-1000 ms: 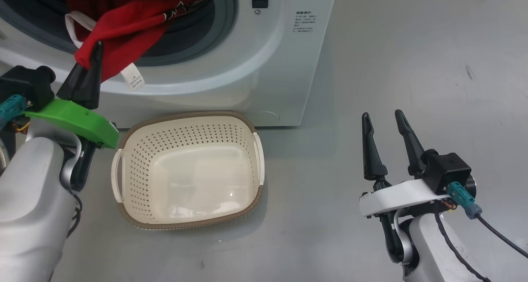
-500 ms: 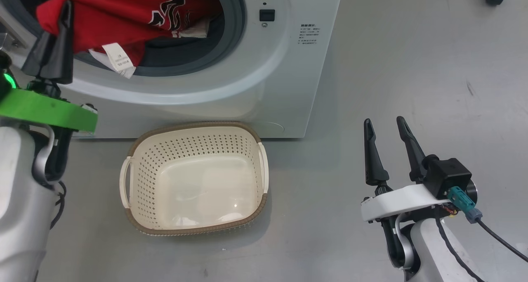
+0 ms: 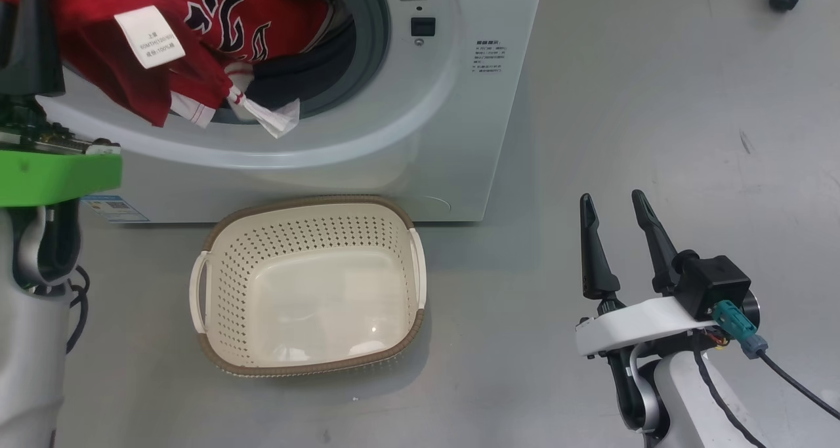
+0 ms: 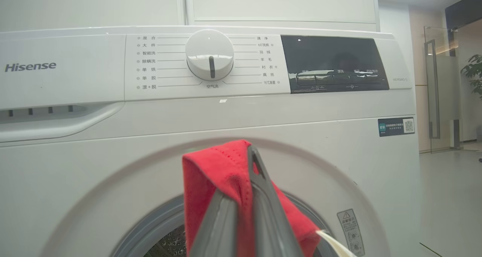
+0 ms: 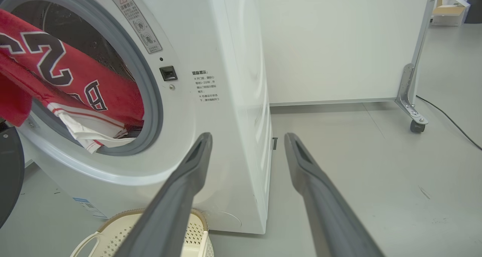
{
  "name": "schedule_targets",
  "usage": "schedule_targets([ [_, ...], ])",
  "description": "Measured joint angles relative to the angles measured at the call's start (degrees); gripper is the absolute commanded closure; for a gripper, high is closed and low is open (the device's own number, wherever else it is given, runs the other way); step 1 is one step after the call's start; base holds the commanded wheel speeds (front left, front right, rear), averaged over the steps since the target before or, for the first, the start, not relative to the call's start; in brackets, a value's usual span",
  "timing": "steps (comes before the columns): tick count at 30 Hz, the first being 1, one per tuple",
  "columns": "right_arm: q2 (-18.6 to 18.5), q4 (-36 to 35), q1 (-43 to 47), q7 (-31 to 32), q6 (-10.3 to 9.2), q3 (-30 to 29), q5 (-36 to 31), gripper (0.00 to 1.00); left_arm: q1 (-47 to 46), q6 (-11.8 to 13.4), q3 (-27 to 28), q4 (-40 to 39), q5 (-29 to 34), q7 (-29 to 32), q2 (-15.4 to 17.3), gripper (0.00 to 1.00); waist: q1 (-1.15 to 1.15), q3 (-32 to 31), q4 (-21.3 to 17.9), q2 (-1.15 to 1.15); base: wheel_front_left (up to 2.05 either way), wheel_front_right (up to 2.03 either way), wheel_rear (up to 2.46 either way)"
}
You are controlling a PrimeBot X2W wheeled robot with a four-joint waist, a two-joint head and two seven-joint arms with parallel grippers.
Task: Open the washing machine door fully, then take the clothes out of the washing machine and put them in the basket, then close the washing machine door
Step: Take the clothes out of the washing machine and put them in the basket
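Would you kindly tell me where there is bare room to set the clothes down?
The basket is bare inside. Open floor lies between it and the right gripper, and right of the washing machine. Its opening is crowded: the clothes spill over the gasket.

Grey floor point(image 3: 623, 94), white wheeled partition point(image 5: 331, 42), leafy plant point(image 4: 475, 72)

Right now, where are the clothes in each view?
Head: top left, spilling from the machine, clothes.
Left wrist: bottom centre, pinched in the left gripper.
Right wrist: left edge, hanging over the gasket.
Shared landmark: the warning sticker beside the opening.
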Motion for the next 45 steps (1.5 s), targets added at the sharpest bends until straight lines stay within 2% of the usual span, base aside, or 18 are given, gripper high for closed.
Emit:
schedule_targets([
  [17,0.0,0.38,0.25,0.0,0.49,0.16,0.44,0.0,3.16,0.0,1.51,-8.69,1.82,-0.04,-1.87,1.0,0.0,-1.07,-0.57,0.0,0.0,0.0,0.0],
  [26,0.0,0.51,0.47,0.0,0.49,0.15,0.44,0.0,4.96,0.0,1.6,-10.71,1.93,-0.04,-2.14,1.0,0.0,-1.25,-0.49,0.0,0.0,0.0,0.0],
  [33,0.01,0.31,0.46,0.0,0.49,0.23,0.44,0.0,7.83,0.0,-0.93,-10.54,1.93,-0.04,-2.0,1.0,0.0,0.23,-0.38,0.0,0.0,0.0,0.0],
  [45,0.01,-0.21,0.18,0.0,0.48,1.33,0.44,0.0,13.47,0.0,-8.62,-4.89,1.9,0.15,-0.05,1.0,0.0,2.61,-1.13,0.0,0.0,0.0,0.0],
])
